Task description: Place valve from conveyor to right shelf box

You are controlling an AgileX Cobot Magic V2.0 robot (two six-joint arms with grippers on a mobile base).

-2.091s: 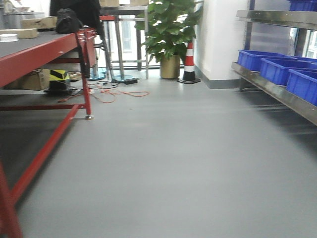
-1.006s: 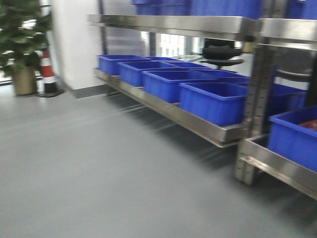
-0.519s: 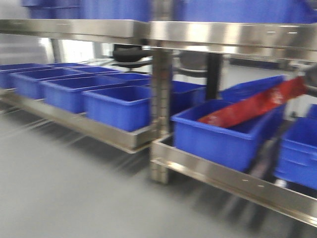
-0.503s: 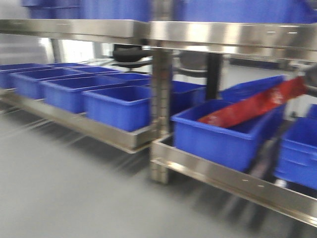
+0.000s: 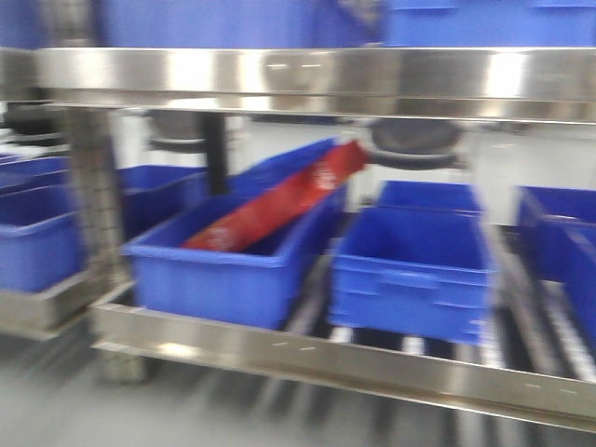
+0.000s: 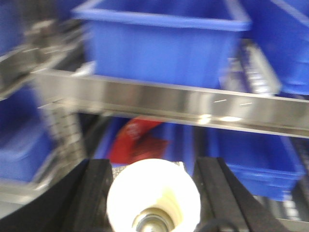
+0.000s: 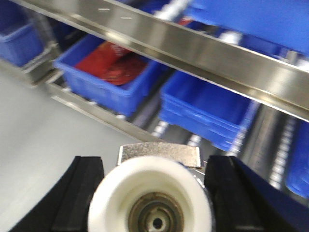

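In the left wrist view a white round valve (image 6: 153,193) with a metal core sits between the black fingers (image 6: 99,188), and my left gripper (image 6: 154,166) is shut on it. My right gripper (image 7: 155,164) is likewise shut on a second white valve (image 7: 150,198), which has a grey metal tab on top. Both point at the steel shelf (image 5: 326,358) with its blue boxes. An empty blue box (image 5: 410,279) stands at centre right on the lower level. The conveyor is out of view. Neither gripper shows in the front view.
A blue box (image 5: 223,275) left of centre holds a long red packet (image 5: 279,200). The upper steel shelf (image 5: 317,79) carries more blue boxes. A steel upright (image 5: 93,205) stands at the left. Grey floor (image 7: 43,125) lies below the shelf. All views are motion-blurred.
The front view has swung right, from the red-framed table and open floor to the shelf. The box with the red packet now appears left of centre instead of right and looks nearer.
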